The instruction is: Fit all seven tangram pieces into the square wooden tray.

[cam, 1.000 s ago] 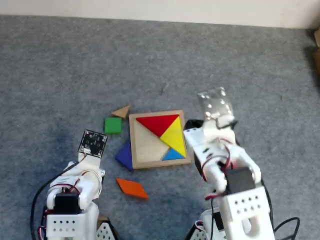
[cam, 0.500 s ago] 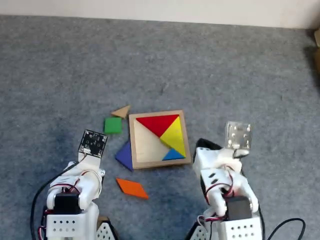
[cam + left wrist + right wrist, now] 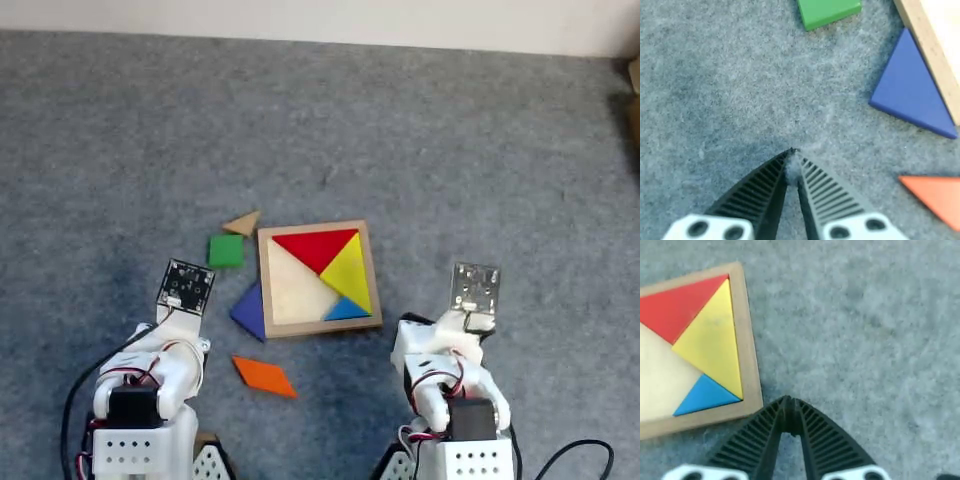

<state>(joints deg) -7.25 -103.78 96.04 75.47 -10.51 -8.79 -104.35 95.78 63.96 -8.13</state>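
My right gripper (image 3: 789, 407) is clenched on nothing and rests just off the corner of the wooden tray (image 3: 748, 340). The red triangle (image 3: 680, 302), yellow triangle (image 3: 712, 345) and light blue triangle (image 3: 702, 394) sit fitted there. My left gripper (image 3: 792, 160) is also closed and empty. Beyond its tips lie the dark blue triangle (image 3: 912, 95) at the tray's rim, the green square (image 3: 827, 11) and the orange parallelogram (image 3: 935, 195). I judge these handy for picking next.

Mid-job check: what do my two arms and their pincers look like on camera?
The left arm and right arm are white plastic with black motor blocks, thin red and black wires at the joints, and black cables looping near the bases. The left pincer and right pincer have black ribbed fingers tapering to points, on white mounts with round holes.
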